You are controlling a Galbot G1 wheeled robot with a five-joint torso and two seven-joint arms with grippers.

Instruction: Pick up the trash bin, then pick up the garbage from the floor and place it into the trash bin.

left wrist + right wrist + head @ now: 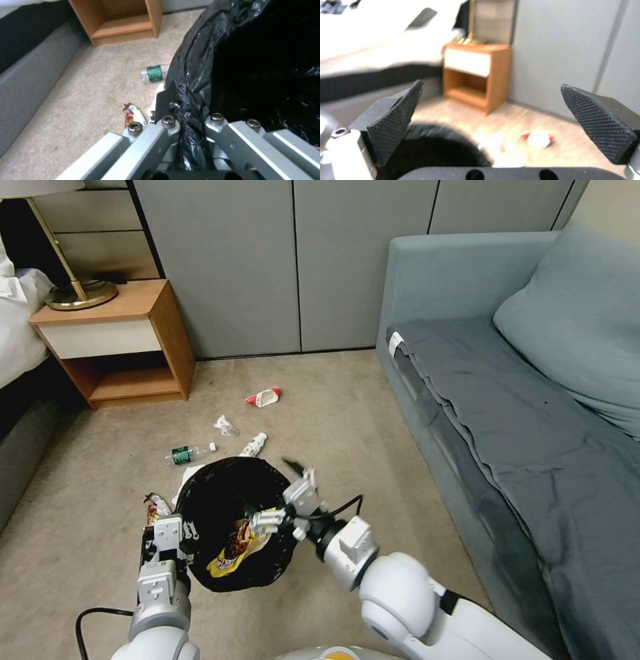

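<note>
The left gripper (pixel 175 543) holds the trash bin (pixel 220 493) by its near left rim, its fingers (pixel 168 100) clamped over the black bag liner (pixel 200 75). Inside the bin lies a yellow snack wrapper (pixel 240 550). The right gripper (pixel 283 493) hangs over the bin's right rim, its fingers (pixel 396 122) spread wide apart and holding nothing. On the beige carpet floor (pixel 87 527) beyond the bin lie a green-labelled plastic bottle (pixel 187 453), a white bottle (pixel 254 445) touching the far rim, a crumpled clear scrap (pixel 225 425) and a red-and-white packet (pixel 263 397). A small snack wrapper (pixel 157 505) lies just left of the bin, near the left gripper. A wooden nightstand (pixel 120 347) stands farther back.
</note>
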